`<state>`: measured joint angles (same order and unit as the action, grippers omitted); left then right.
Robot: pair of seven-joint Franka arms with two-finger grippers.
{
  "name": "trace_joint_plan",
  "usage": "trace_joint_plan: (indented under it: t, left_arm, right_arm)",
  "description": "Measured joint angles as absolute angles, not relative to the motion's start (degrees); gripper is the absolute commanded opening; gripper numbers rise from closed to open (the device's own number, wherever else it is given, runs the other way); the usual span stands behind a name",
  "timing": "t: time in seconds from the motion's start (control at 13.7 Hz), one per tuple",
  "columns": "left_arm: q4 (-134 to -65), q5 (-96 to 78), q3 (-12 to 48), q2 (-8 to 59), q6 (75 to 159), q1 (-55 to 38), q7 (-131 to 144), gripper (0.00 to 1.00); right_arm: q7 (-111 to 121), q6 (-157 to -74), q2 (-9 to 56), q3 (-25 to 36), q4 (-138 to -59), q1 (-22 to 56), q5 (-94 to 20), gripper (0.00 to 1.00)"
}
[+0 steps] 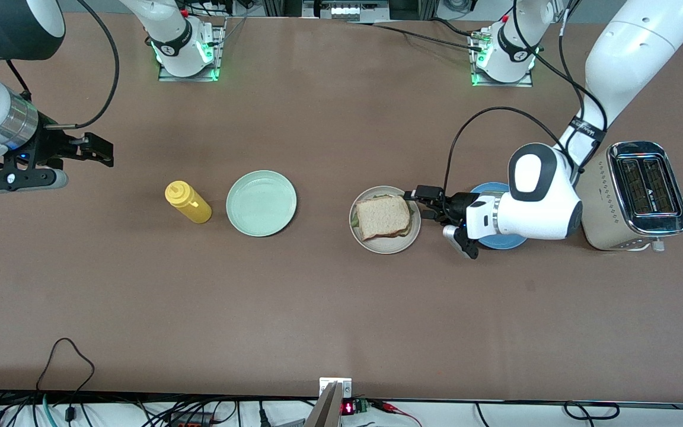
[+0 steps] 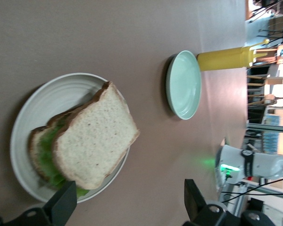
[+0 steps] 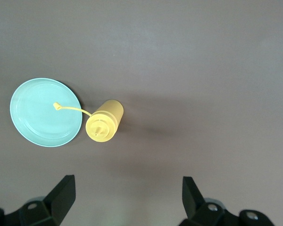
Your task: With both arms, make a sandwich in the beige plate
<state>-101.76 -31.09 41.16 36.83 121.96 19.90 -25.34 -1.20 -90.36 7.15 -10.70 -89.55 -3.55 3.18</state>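
Sandwich (image 1: 383, 217) sits on beige plate (image 1: 387, 245); left gripper (image 1: 436, 214) open beside it, right gripper (image 3: 127, 197) open, waiting. Left gripper's fingers are well above top slice.

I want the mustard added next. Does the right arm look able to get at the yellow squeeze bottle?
Probably yes: the right gripper is open above bare table near the upright yellow squeeze bottle, with nothing between them.
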Motion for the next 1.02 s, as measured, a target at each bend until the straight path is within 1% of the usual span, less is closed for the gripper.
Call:
trace_joint_plan:
  t: [0.22,0.51,0.66,0.73,0.8,1.02]
  left_arm:
    - [-101.8,-22.7,39.5,35.0,121.0,20.1,-22.6,1.00]
    - [-99.5,-9.0,37.6,32.9,116.3,20.3,-17.8,1.00]
    - [-98.3,-2.8,36.8,31.0,113.7,20.1,-15.9,1.00]
    - [-98.1,-1.7,35.4,29.5,112.8,19.7,-15.7,1.00]
    - [-97.9,-1.2,32.2,27.6,112.0,18.2,-15.7,1.00]
    - [-96.8,-1.1,15.6,20.7,111.3,8.2,-15.8,1.00]
  right_arm:
    - [-1.2,-90.4,7.2,-10.7,-89.6,-3.5,3.2,1.00]
    - [-1.2,-90.4,7.2,-10.7,-89.5,-3.5,3.2,1.00]
    - [-1.2,-90.4,7.2,-10.7,-89.5,-3.6,3.1,1.00]
    - [-1.2,-90.4,7.2,-10.7,-89.5,-3.6,3.1,1.00]
    - [-1.2,-90.4,7.3,-10.7,-89.5,-3.6,3.1,1.00]
    - [-1.2,-90.6,8.4,-10.4,-89.5,-3.7,3.1,1.00]
